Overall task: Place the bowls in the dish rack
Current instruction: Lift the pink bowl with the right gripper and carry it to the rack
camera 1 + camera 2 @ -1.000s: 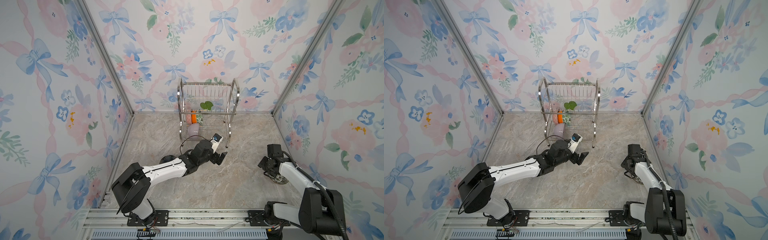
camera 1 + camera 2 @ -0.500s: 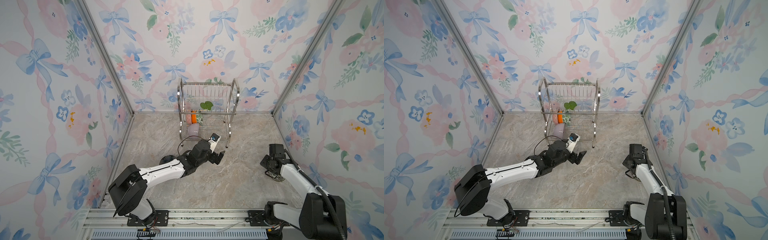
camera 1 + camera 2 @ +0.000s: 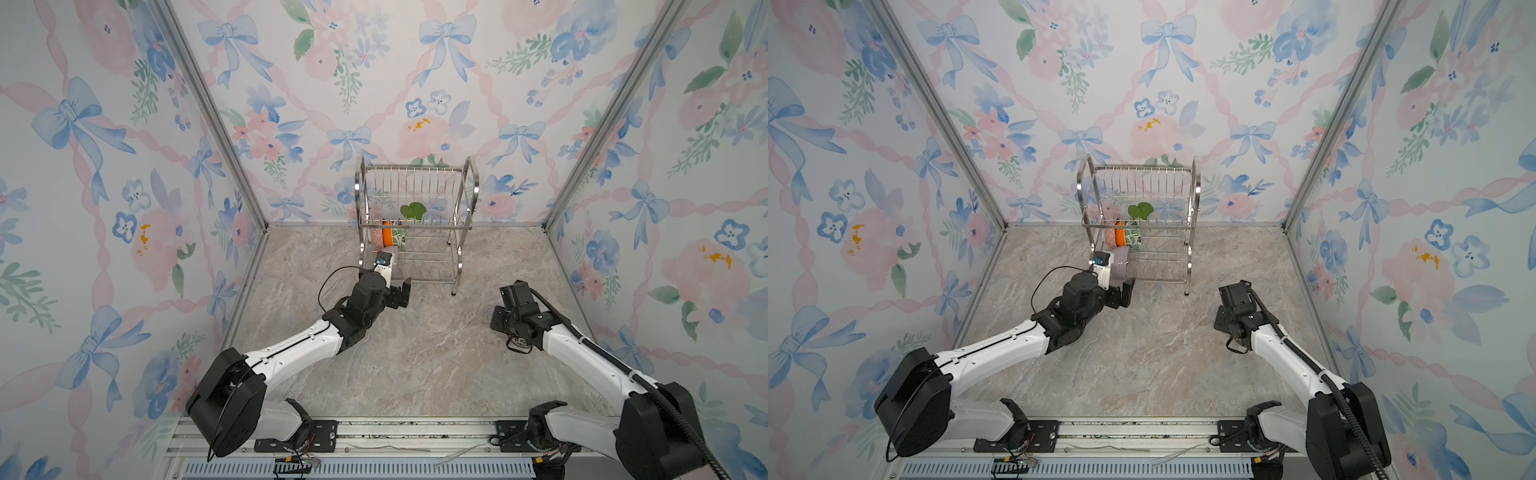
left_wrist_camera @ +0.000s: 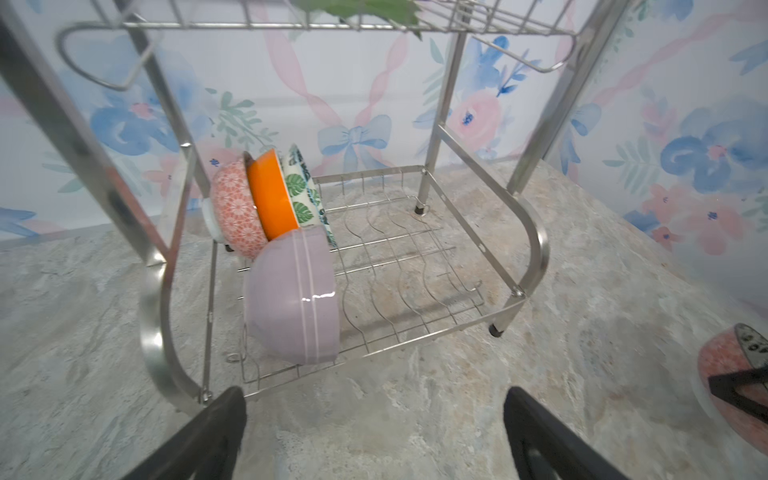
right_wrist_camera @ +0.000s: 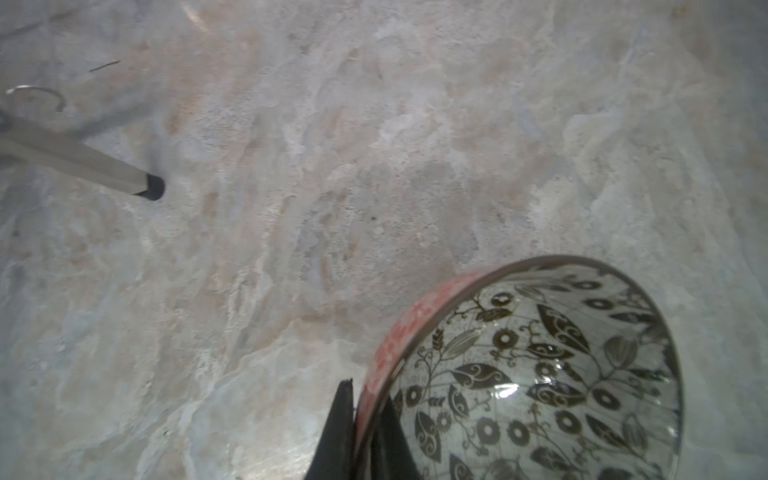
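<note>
On the left, my left gripper (image 4: 374, 411) hangs just in front of the dish rack (image 3: 411, 168) with its jaws spread wide and nothing between them. Its black fingers (image 4: 216, 428) sit well above the marble table (image 3: 415, 365), pointed at the near left corner of the rack.

The rack stands at the back of the table, against the flowered wall. Four bowls stand on edge at the left end of its lower tier. At the back are the pink-patterned bowl (image 4: 232, 208), the orange bowl (image 4: 270, 195) and the green leaf-print bowl (image 4: 301, 195), packed side by side. The lilac bowl (image 4: 291, 303) stands in front of them, nearest my left gripper. A green leaf-shaped thing (image 3: 412, 210) lies on the upper tier.

On the right, well clear of the rack, my right gripper (image 5: 365, 419) is pinching the rim of the black-and-white floral bowl (image 5: 540, 374), one finger inside and one against its pink-red outside. I cannot tell whether that bowl is off the table.
</note>
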